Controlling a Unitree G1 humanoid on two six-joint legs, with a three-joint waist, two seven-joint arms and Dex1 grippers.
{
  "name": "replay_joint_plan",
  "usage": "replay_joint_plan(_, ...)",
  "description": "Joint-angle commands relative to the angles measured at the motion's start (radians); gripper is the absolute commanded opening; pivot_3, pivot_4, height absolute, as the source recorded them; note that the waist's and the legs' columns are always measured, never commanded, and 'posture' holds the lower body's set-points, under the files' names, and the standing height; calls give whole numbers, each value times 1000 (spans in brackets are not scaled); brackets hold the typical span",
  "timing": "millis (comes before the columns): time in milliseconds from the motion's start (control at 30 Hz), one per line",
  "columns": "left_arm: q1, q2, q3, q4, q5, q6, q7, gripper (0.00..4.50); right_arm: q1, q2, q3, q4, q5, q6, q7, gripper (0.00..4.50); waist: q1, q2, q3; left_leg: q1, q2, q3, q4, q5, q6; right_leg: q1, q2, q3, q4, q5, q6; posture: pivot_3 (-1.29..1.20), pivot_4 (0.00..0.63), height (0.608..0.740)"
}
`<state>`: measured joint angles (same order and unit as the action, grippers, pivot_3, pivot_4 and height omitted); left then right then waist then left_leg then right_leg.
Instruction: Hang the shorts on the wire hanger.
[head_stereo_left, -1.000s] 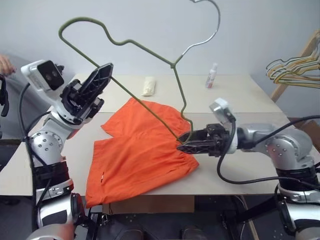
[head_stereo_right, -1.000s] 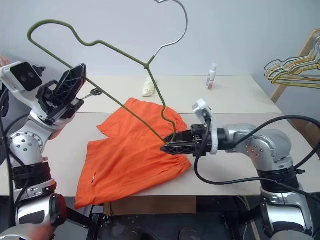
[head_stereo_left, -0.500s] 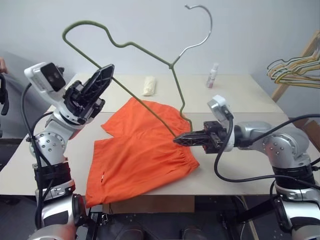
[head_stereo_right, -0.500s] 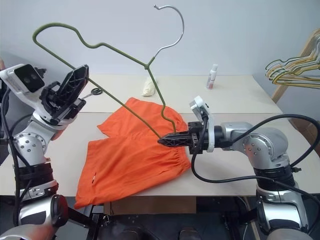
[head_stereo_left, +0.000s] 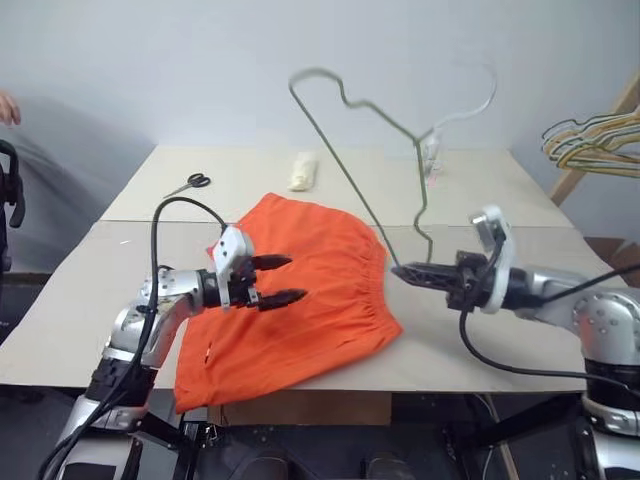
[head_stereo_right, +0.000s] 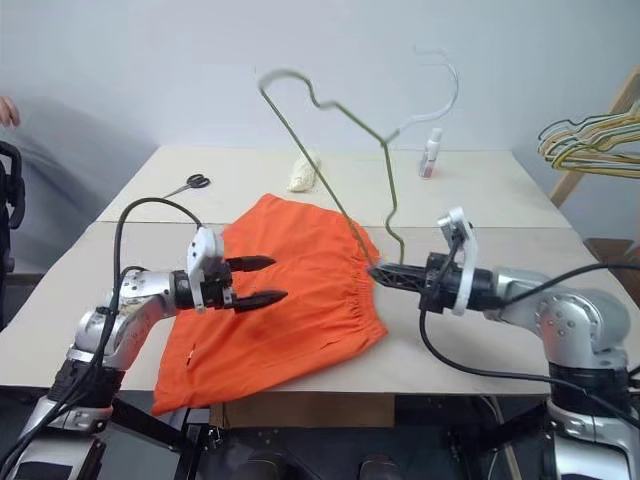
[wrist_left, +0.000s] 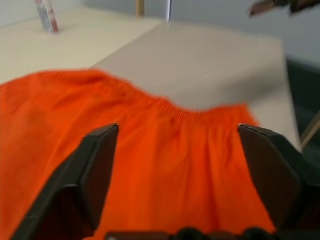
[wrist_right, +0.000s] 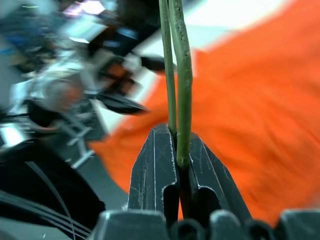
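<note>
Lying flat on the counter (head_stereo_left: 470, 350), the shorts (head_stereo_left: 310, 290) run long from the far legs toward the near edge, gathered waistband facing the right arm. Just over the cloth on its left side, the left gripper (head_stereo_left: 277, 281) points level across it, fingers spread wide and holding nothing. Off the waistband edge, the right gripper (head_stereo_left: 408, 271) pinches the wire hanger (head_stereo_left: 368, 165) at its low corner, hook tilted up and away.
</note>
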<state>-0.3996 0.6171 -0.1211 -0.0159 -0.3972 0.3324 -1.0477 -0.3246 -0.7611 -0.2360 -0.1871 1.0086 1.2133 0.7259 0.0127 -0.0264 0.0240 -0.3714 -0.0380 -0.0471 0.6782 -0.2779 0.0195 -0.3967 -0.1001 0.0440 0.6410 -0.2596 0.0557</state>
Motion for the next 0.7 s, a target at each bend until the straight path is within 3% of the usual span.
replay_joint_plan(33, 1, 53, -17, -60, 57, -86, -62, 4440, 123, -95, -62, -26, -29, 36, 3, 0, 1, 1, 0, 0, 0, 0, 0, 0, 0, 0, -1, 0, 0, 0, 0, -22, 0, 740)
replay_joint_plan(167, 22, 92, -44, -79, 97, -137, -117, 4440, 297, -156, -184, 33, 80, 143, 91, 0, 1, 2, 0, -2, 0, 1, -1, -1, 1, -1, -1, 0, -1, 0, 0, -34, 0, 740)
replay_joint_plan(333, 31, 93, -42, -94, 94, -133, -130, 4440, 397, -232, -224, 99, 148, 268, 206, 0, -14, 3, 0, 6, 2, 3, 1, -2, 3, 9, 1, 1, -2, 0, 1, -37, 0, 740)
replay_joint_plan(500, 43, 98, -44, -102, 102, -130, -134, 4440, 381, -282, -145, 221, 78, 282, 245, 0, -24, 3, 0, 8, 2, 5, 1, -2, 4, 10, 4, 1, -2, 0, 2, -32, 0, 740)
replay_joint_plan(700, 60, 92, -30, -114, 112, -129, -111, 4440, 304, -247, -62, 330, -24, 249, 219, 0, -25, 3, 0, 8, 3, 5, 1, -2, 4, 10, 4, 2, -1, 1, 2, -18, 0, 740)
